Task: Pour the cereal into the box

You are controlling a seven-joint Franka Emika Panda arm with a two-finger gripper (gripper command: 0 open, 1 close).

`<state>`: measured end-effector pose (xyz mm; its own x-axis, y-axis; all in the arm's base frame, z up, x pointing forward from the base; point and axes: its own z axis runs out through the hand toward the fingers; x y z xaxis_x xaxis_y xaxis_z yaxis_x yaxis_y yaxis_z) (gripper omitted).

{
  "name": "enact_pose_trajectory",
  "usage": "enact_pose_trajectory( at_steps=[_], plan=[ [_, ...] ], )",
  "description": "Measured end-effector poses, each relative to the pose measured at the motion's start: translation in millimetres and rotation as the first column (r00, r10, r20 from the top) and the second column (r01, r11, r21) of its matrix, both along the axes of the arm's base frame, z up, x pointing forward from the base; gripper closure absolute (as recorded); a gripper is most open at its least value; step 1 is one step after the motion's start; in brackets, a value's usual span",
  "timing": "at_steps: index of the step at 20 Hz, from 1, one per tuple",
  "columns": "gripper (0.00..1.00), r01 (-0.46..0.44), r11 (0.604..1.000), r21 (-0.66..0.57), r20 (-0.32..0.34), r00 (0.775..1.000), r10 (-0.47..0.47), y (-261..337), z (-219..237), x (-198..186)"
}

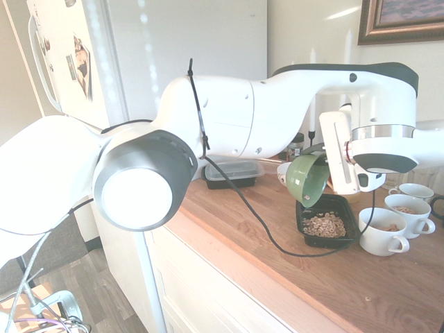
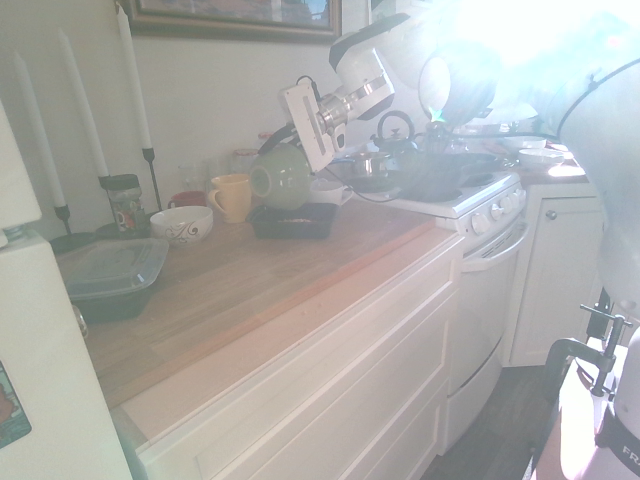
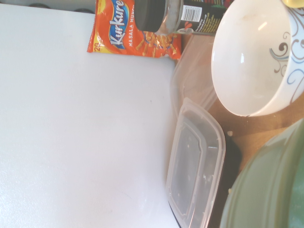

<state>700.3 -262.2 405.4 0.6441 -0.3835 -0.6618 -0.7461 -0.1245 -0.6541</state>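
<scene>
We had the gripper (image 1: 330, 173) pinching the green bowl (image 1: 306, 179) by its rim, tipped over the box (image 1: 327, 241) on the bench. The cereal (image 1: 324, 225) lay inside, light, loose and probably brittle; the bowl seemed stiff, slick, best held at the rim.

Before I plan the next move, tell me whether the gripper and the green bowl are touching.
Touching: the first exterior view shows the tilted green bowl held up over the black box, its rim at the gripper.
</scene>
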Motion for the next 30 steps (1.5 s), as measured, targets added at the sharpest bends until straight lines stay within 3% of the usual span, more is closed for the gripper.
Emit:
enact_pose_trajectory(
  at_steps=[3, 7, 10, 13, 17, 23, 27, 30],
  plan=[
    [1.00, 0.003, 0.999, -0.032, -0.001, 1.000, -0.003, -3.0, 4.1, -1.0],
    [1.00, -0.020, 0.973, -0.228, -0.020, 1.000, 0.016, 14.7, 32.0, 0.5],
    [1.00, -0.031, 0.916, -0.399, -0.026, 0.999, 0.022, 56.1, 55.3, 7.4],
    [1.00, -0.058, 0.826, -0.561, -0.040, 0.998, 0.042, 107.7, 64.1, 9.9],
    [1.00, -0.104, 0.663, -0.741, -0.075, 0.995, 0.072, 173.1, 59.9, 3.4],
    [1.00, -0.145, 0.332, -0.932, -0.110, 0.987, 0.119, 296.8, 28.8, -23.1],
    [1.00, -0.107, 0.112, -0.988, -0.092, 0.986, 0.136, 365.0, -1.4, -59.9],
    [1.00, -0.029, -0.043, -0.999, -0.035, 0.989, 0.144, 393.7, -26.0, -85.5]
  ],
)
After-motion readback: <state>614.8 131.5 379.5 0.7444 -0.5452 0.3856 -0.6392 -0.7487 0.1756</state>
